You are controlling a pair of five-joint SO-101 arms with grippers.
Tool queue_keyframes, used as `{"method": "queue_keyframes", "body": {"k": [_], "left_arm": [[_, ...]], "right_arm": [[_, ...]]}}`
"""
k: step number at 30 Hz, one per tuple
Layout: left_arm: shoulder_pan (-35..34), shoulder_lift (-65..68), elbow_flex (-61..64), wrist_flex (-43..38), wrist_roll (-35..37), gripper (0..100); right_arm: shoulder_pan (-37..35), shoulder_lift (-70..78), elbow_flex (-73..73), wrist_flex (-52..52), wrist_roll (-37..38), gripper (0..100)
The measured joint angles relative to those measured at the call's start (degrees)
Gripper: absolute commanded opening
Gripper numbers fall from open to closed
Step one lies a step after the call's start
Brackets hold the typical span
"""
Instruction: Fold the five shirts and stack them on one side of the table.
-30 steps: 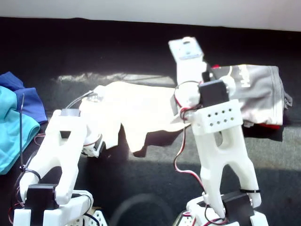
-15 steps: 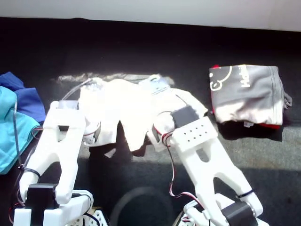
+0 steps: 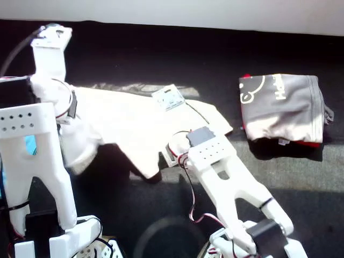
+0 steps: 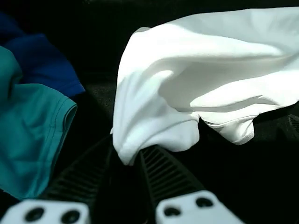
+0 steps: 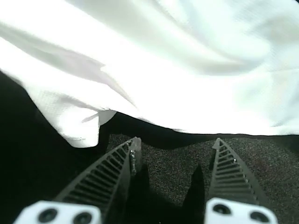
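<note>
White shirt (image 3: 140,121) lies spread mid-worktop (image 3: 161,48), with my left gripper (image 4: 125,151) clenched on its edge and my right gripper (image 5: 176,142) released just short of its hem; judged step: spreading before folding, so the right must next grasp that hem.

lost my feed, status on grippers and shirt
Left gripper shut on white fabric shirt. Right gripper open at its edge. Teal fabric shirt close beside left gripper.
</note>
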Motion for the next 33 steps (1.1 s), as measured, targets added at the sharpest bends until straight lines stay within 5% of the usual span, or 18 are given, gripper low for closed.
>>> {"method": "queue_keyframes", "body": {"k": [12,22,33], "left_arm": [[-4.9,0.0,-11.3,1.1,-0.1,1],[-9.5,0.0,-11.2,1.1,-0.1,1],[-9.8,0.0,-7.2,1.1,-0.1,1]], "right_arm": [[-14.6,7.8,-9.8,3.8,-5.9,33.1],[-18.6,22.4,-11.3,-8.2,-10.6,43.9],[-20.1,32.4,-22.6,-8.4,-12.0,38.2]]}}
